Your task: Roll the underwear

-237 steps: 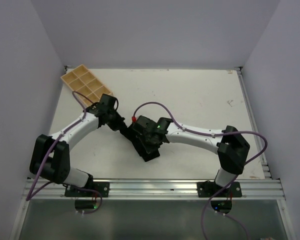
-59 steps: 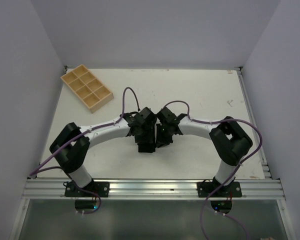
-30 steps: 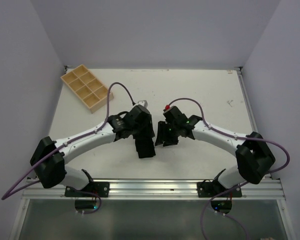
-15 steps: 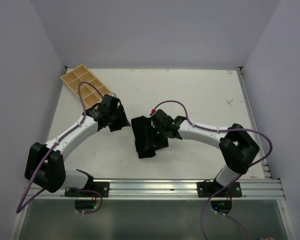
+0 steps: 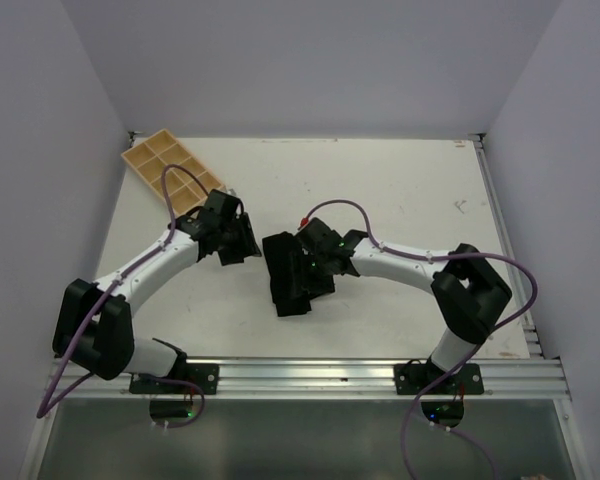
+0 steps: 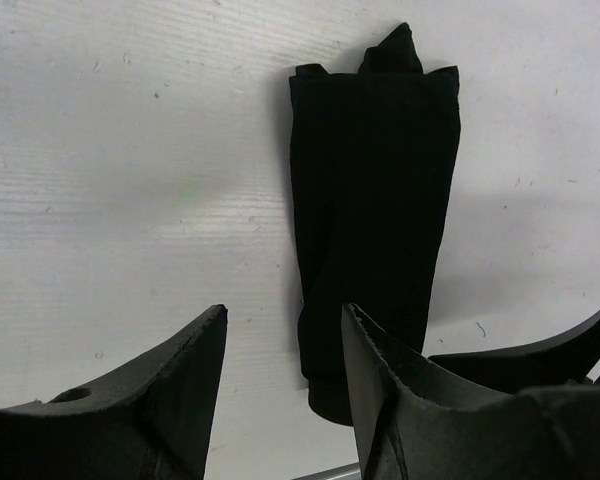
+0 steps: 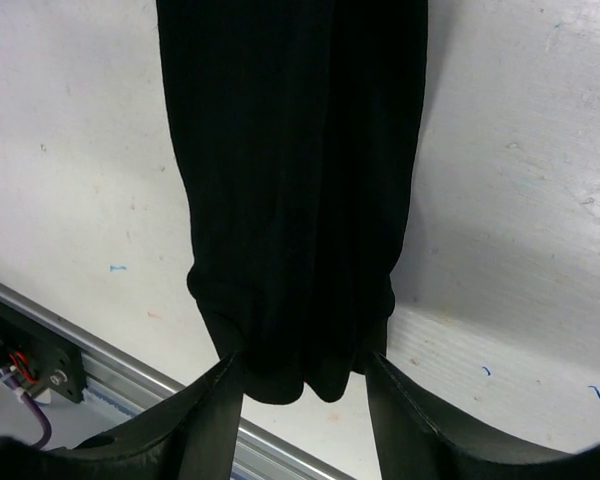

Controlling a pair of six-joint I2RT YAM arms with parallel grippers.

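Lying: the underwear, a folded strip, has its long axis running away from the rail.
Nearer arm: we judge it is the right gripper, at the strip's rail-side end.
Right gripper: spread wide, one finger against each edge of that end. We see no firm pinch.
Left gripper: parted, empty, beside the strip, not touching.

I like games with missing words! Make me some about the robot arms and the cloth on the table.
The soft fabric underwear, folded long on the white table, is plain ____.
The right gripper has one end of the ____ between its open fingers.
The left gripper is open and holds ____.
The tan wooden tray with compartments sits at the table's far ____ corner.
Missing words: black, underwear, nothing, left.
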